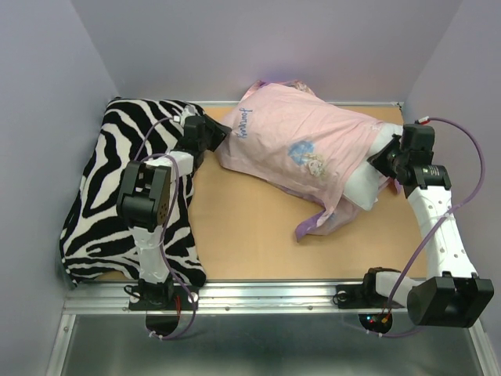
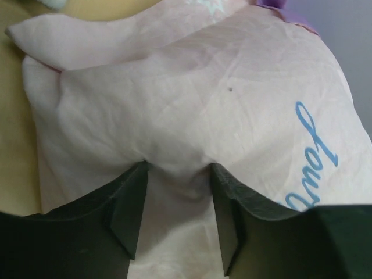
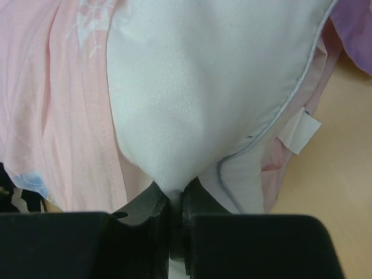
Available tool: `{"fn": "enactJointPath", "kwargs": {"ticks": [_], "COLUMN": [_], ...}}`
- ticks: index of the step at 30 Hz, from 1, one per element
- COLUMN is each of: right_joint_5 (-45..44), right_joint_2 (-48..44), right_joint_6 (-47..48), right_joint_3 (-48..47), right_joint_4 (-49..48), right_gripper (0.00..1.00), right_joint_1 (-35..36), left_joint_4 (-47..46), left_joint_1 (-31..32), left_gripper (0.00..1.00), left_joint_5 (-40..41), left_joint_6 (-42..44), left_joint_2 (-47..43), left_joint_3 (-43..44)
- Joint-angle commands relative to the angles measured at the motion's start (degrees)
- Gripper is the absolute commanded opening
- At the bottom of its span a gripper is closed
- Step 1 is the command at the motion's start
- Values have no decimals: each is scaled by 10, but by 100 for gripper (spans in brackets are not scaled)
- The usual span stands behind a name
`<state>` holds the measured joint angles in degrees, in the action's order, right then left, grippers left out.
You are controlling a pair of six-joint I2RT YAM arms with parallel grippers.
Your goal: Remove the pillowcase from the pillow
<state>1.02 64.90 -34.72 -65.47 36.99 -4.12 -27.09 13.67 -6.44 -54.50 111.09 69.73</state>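
Observation:
The pillowcase [image 1: 290, 141], pale pink side out with a faint princess print, lies across the back of the table over the pillow [image 1: 364, 188], whose white corner sticks out at the right end. My left gripper [image 1: 211, 133] is at the case's left end. In the left wrist view its fingers [image 2: 177, 168] stand apart and press in on a bulge of the pillowcase [image 2: 174, 87] that fills the gap. My right gripper [image 1: 383, 160] is shut on the white pillow's corner [image 3: 192, 87], pinched tight between the jaws [image 3: 174, 195]. Pink pillowcase [image 3: 64, 116] hangs to its left.
A black-and-white zebra-striped pillow [image 1: 102, 204] lies along the left side, under the left arm. The case's purple open edge [image 1: 313, 225] trails onto the wooden table [image 1: 250, 243]. A white tag [image 3: 302, 131] hangs from the pillowcase's seam. Walls close in at left, back and right.

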Motion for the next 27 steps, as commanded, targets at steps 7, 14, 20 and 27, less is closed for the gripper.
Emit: {"fn": "enactJointPath", "kwargs": {"ticks": [7, 14, 20, 27], "right_joint_5": [20, 10, 0, -8], "right_joint_2": [-27, -22, 16, 108], "right_joint_6": [3, 6, 12, 13], "right_joint_3": [-77, -169, -299, -604], "right_joint_4": [-33, 11, 75, 192], "right_gripper": [0, 1, 1, 1], "right_joint_1": [-1, -1, -2, -2], "left_joint_4": [62, 143, 185, 224], "left_joint_1": [-17, -75, -116, -168], "left_gripper": [1, 0, 0, 0], "left_joint_5": [59, 115, 147, 140], "left_joint_6": [23, 64, 126, 135], "left_joint_2": [-39, -86, -120, -119], "left_joint_3": [16, 48, 93, 149]}}
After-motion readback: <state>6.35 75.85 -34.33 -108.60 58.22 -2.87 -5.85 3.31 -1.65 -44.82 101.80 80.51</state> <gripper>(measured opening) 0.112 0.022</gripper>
